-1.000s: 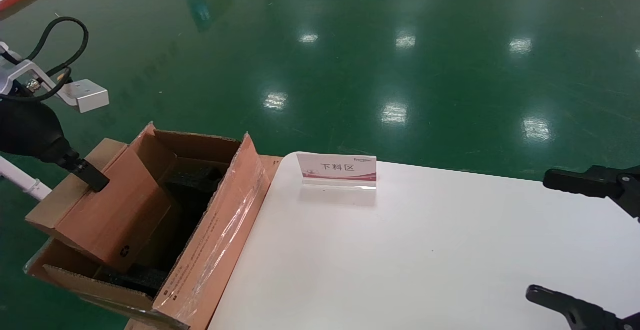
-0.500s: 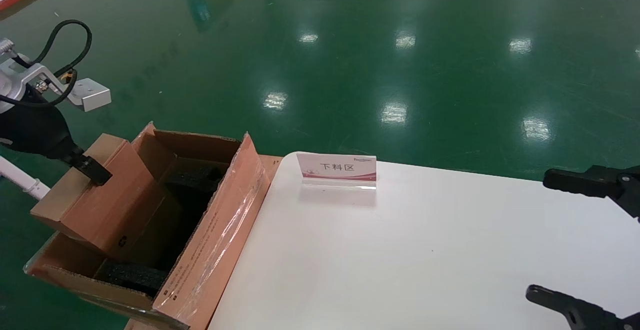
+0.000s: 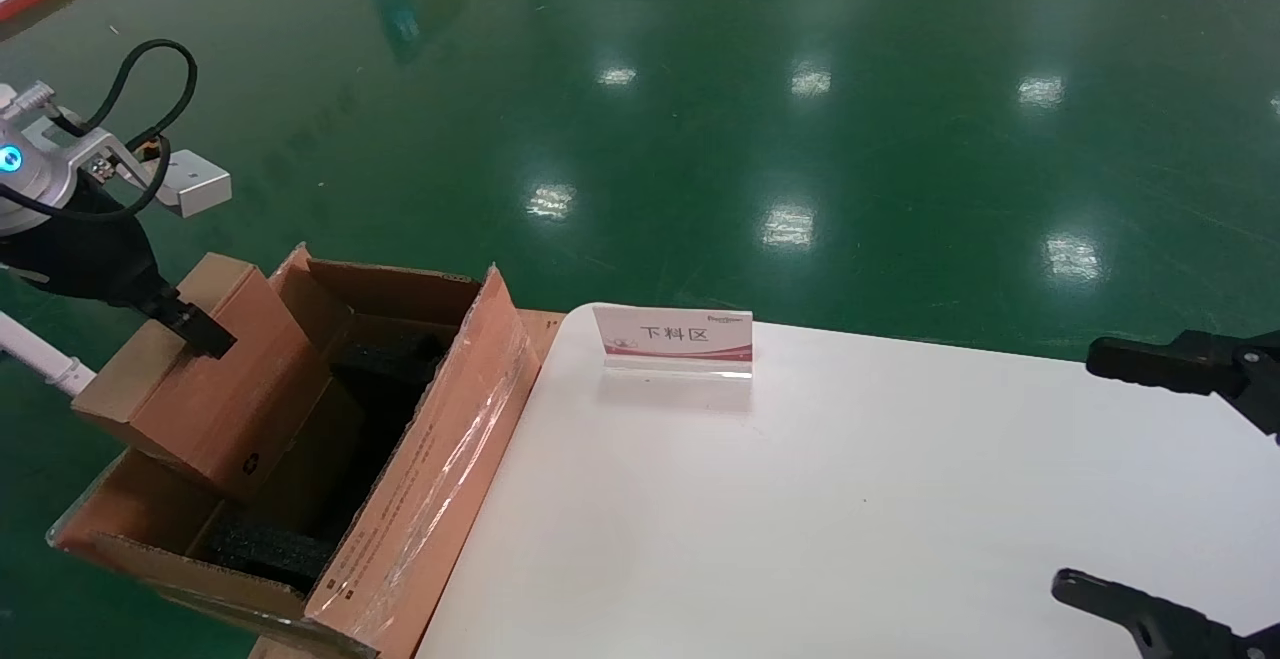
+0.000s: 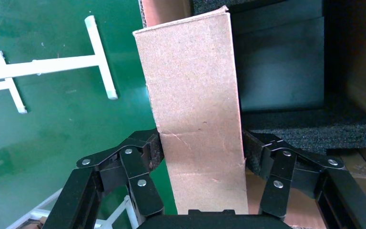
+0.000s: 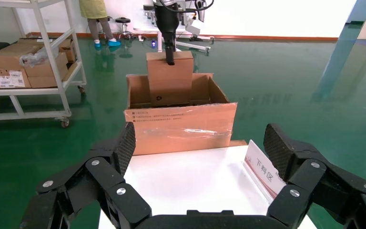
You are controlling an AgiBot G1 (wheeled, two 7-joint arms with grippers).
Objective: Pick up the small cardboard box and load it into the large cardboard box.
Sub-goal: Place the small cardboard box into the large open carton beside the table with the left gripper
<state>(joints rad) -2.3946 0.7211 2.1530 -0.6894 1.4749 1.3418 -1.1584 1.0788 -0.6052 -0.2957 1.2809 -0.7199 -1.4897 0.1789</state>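
Note:
The small cardboard box hangs tilted over the open large cardboard box, its lower corner with the recycling symbol inside the opening. My left gripper is shut on its upper edge. In the left wrist view the pads press both sides of the small cardboard box, with black foam below. Far off at the table's right end, my right gripper stands open and holds nothing. From the right wrist the large cardboard box and the held small cardboard box show beyond the right gripper.
A white table stands right of the large box, with a pink-and-white sign near its far edge. Green floor lies all around. A white pipe frame is on the floor beside the box. A shelf cart with cartons stands farther off.
My left gripper has sunk and shifted slightly away, lowering the small cardboard box a little in the large box's opening. The right arm has not moved.

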